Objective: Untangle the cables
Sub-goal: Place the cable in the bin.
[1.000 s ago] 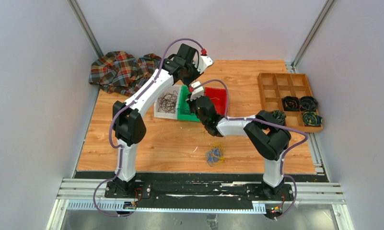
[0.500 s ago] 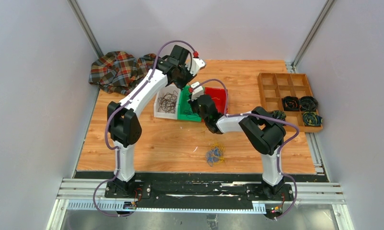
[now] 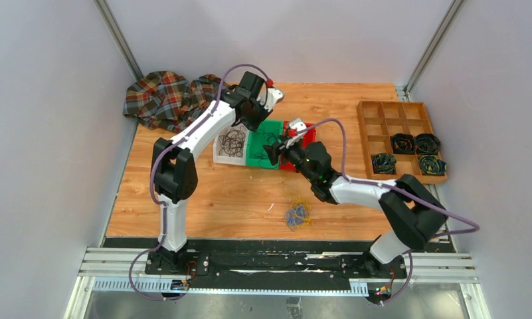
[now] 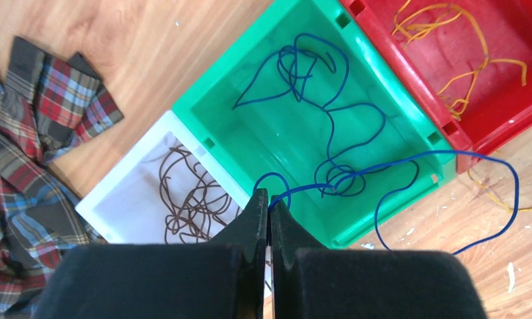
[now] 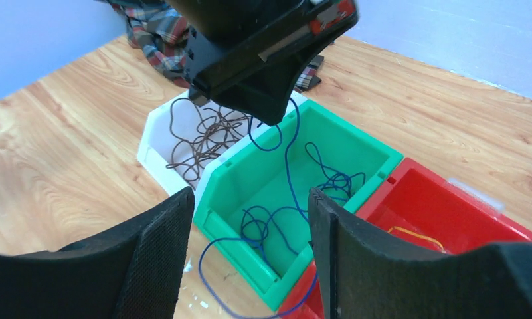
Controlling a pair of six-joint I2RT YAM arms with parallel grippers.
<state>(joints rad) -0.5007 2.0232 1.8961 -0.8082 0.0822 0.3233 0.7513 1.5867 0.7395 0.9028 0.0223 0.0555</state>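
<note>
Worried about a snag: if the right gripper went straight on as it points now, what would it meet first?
Likely the blue cable hanging from the shut left gripper, then that gripper itself; depth is unclear.

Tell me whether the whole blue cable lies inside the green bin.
No: one loop of the blue cable spills over the green bin's rim onto the wooden table.
</note>
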